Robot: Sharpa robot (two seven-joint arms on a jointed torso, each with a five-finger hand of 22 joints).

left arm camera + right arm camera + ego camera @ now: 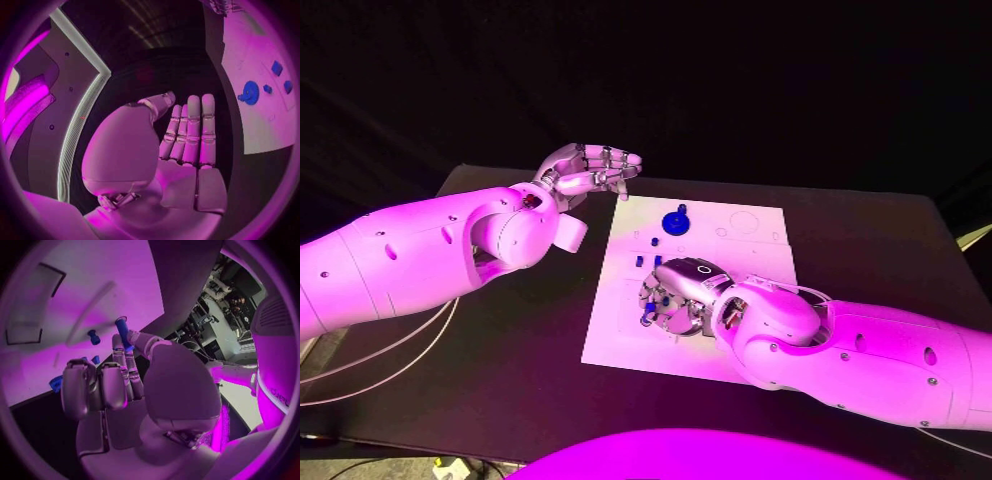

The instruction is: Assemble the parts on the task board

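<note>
The white task board [750,250] lies in the middle of the black table. My right hand [678,297] hovers low over its middle and pinches a blue peg [122,331] between thumb and a finger; the other fingers are curled. Another short blue peg [94,337] stands in the board [94,285] just beyond it. A blue gear [676,222] sits near the board's far edge, with small blue parts [648,261] beside my right hand. My left hand [593,168] is raised off the board's far left corner, fingers straight [190,132] and holding nothing. The left wrist view shows the gear [250,92] and small blue parts [277,67].
The black table [877,240] extends right of the board, and its left part [516,330] lies under my left arm. Cables hang off the table's left edge [387,350]. A rectangular outline [31,305] is marked on the board.
</note>
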